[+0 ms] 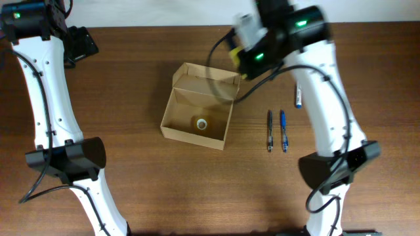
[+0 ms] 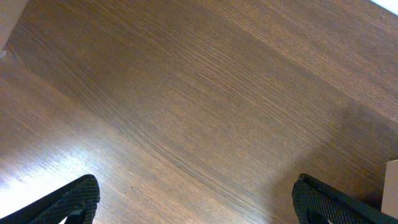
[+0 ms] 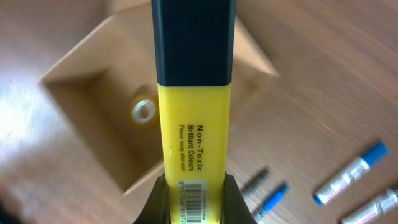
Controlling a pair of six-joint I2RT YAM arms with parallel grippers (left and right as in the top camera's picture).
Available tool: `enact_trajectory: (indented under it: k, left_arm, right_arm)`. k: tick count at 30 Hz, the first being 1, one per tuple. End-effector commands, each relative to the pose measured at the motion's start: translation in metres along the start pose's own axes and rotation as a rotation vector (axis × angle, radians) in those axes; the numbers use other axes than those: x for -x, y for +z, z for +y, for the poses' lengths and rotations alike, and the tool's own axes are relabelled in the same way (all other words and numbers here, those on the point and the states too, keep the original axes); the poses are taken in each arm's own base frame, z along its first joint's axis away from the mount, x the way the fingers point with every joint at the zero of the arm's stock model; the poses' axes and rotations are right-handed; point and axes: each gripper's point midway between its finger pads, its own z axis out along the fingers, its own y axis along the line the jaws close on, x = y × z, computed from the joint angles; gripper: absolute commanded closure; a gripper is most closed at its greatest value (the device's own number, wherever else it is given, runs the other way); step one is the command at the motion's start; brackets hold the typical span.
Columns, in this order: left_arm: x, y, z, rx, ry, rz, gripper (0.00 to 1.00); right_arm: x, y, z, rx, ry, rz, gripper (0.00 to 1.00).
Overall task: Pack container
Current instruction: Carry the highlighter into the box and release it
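On the wooden bench (image 1: 164,196), an open box sits between two arms.

At far left, the left pincer (image 2: 199,208) hangs with its fingers spread wide over bare wood, holding nothing. The container (image 1: 193,137) lies at centre, its flap lid raised at the rear edge. A small pale ring (image 1: 201,122) sits on its floor with free room all round. By its right rear corner, the right pincer (image 3: 194,202) clamps a yellow highlighter (image 3: 194,124), black cap forward. Pens (image 1: 283,130) lie further right, clear of the box wall.
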Motion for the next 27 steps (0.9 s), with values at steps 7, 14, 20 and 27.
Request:
enact_trajectory:
  k: [7,14,20,27]
  left_arm:
    - [0.001,-0.007,0.004,0.000,0.006,-0.014,0.00]
    - [0.001,-0.007,0.004,0.000,0.006,-0.014,0.00]
    - [0.001,-0.007,0.004,0.000,0.006,-0.014,0.00]
    - [0.001,-0.007,0.004,0.000,0.006,-0.014,0.00]
  right_arm:
    - [-0.008,0.061,0.087,0.124,-0.532,0.092,0.96]
    - [-0.019,0.121,0.103,0.146,-0.605,0.103,0.96]
    - [-0.041,0.168,0.097,0.150,-0.596,0.119,0.96]
    - [-0.066,0.198,0.096,0.165,-0.559,0.163,0.96]
